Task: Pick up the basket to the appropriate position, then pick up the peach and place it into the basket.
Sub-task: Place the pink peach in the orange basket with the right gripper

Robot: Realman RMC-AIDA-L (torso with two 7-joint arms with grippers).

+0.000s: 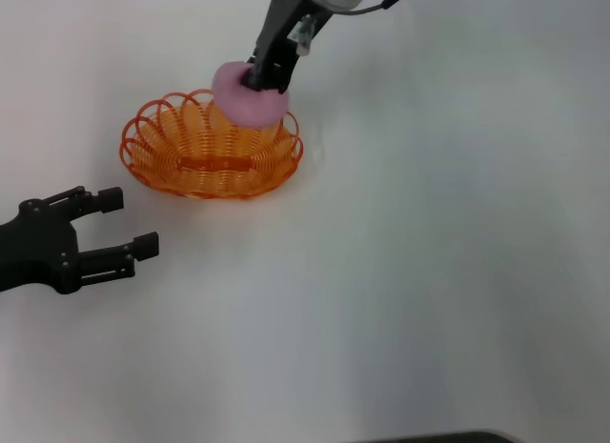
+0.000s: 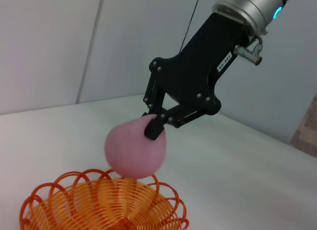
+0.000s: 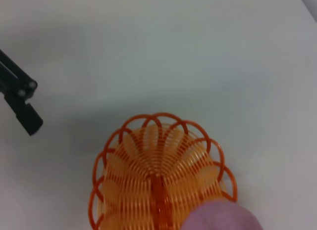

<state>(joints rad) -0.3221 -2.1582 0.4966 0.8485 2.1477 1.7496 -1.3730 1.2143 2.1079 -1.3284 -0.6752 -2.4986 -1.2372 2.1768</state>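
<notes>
The orange openwork basket point(image 1: 205, 162) stands on the white table left of centre. My right gripper point(image 1: 269, 78) is shut on the pale pink peach point(image 1: 246, 102) and holds it above the basket's far right rim. In the left wrist view the peach point(image 2: 134, 150) hangs just over the basket point(image 2: 101, 203), with the right gripper point(image 2: 156, 125) pinching its top. The right wrist view shows the basket point(image 3: 158, 180) from above and the peach point(image 3: 220, 217) at the picture's edge. My left gripper point(image 1: 132, 222) is open and empty on the near left, apart from the basket.
The white table point(image 1: 429, 271) spreads to the right and front of the basket. A pale wall point(image 2: 59, 42) rises behind the table in the left wrist view. The left gripper's fingers point(image 3: 22, 99) show in the right wrist view.
</notes>
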